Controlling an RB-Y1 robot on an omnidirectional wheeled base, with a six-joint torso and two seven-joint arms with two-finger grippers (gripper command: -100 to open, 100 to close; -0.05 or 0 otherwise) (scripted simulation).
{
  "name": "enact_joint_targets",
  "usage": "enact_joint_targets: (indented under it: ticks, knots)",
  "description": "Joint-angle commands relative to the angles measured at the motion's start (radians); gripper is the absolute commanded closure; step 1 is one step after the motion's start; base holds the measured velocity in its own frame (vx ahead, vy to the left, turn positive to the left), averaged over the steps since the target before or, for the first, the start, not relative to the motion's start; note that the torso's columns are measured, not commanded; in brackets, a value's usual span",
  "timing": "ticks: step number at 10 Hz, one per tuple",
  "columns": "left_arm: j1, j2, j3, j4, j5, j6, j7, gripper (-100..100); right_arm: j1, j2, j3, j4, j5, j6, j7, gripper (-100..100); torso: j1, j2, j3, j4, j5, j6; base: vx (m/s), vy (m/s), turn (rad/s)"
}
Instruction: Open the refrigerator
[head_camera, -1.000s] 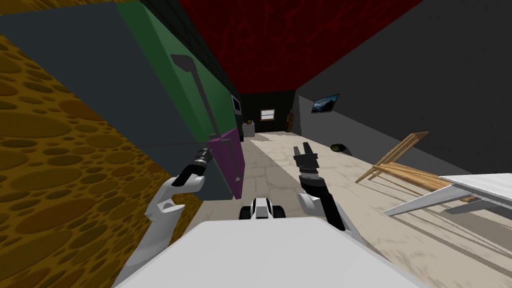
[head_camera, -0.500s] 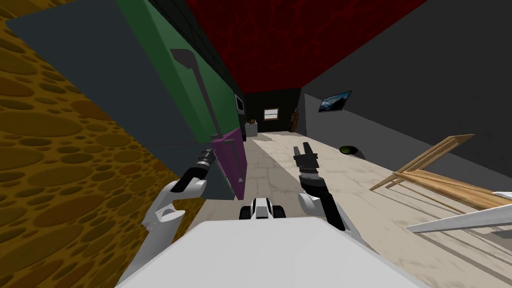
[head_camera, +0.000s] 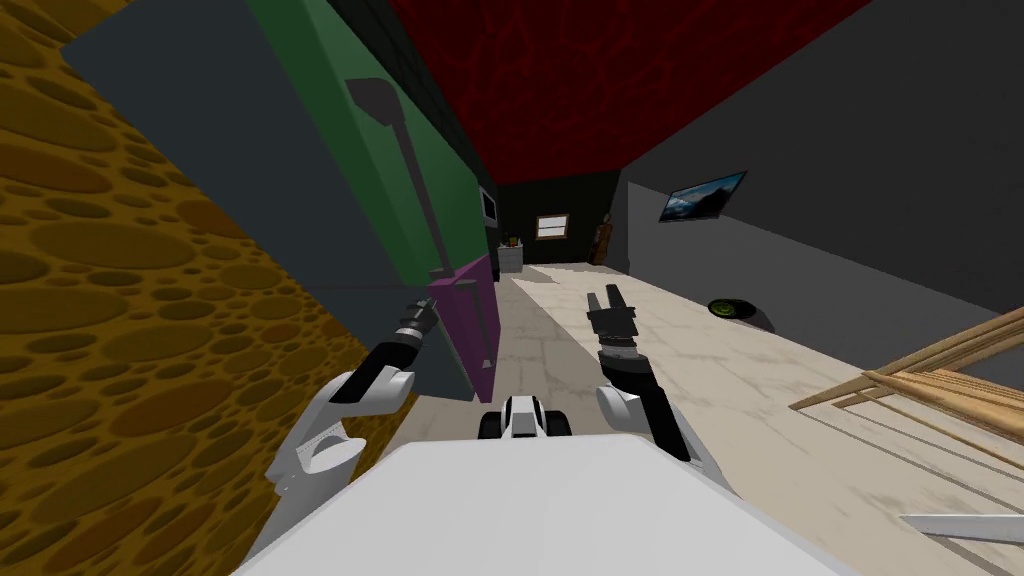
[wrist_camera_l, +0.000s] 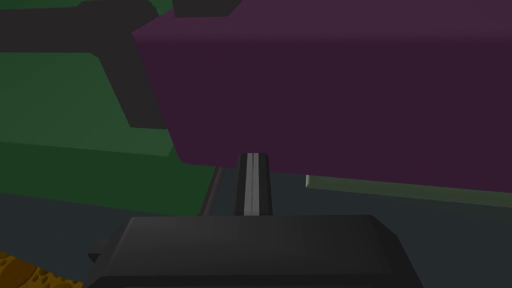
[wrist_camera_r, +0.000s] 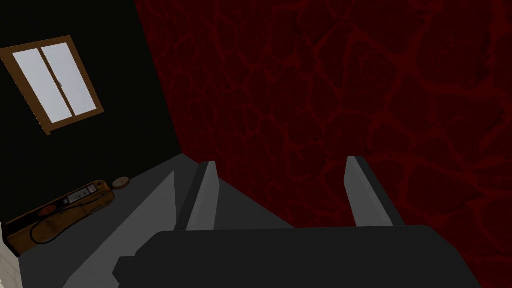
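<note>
At purple door (wrist_camera_l: 325, 90), left hand (wrist_camera_l: 254, 157) closed, tips touching

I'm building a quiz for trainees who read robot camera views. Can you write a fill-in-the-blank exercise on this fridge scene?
The left gripper has its fingers ____.
The lower door, at that gripper's tips, is coloured ____.
The right gripper is ____.
The upper door is coloured ____.
Missing words: shut; purple; open; green.
</note>
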Motion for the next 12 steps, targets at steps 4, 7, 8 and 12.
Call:
enact_joint_targets:
  ticks: [4,7,8,12]
  knots:
    - [0.059,-0.037,-0.074,-0.134,-0.011,0.011,-0.012,100,0.0,0.0,0.0,0.0,0.0,0.0,0.0,0,-0.001,0.001,0.002,0.0,0.0,-0.005,0.075,0.012,0.121]
    - [0.098,-0.055,-0.11,-0.197,-0.015,0.017,-0.018,100,0.0,0.0,0.0,0.0,0.0,0.0,0.0,0,0.0,0.004,0.002,0.002,0.0,-0.003,0.088,0.017,0.122]
    - [0.125,-0.053,-0.108,-0.179,-0.013,0.016,-0.016,100,0.0,0.0,0.0,0.0,0.0,0.0,0.0,0,-0.003,0.004,0.002,0.003,-0.002,-0.001,-0.015,0.015,0.045]
    - [0.122,-0.055,-0.106,-0.116,-0.012,0.02,-0.018,-100,0.0,0.0,0.0,0.0,0.0,0.0,0.0,0,0.011,0.0,0.004,-0.011,0.011,-0.009,-0.013,-0.008,0.009]
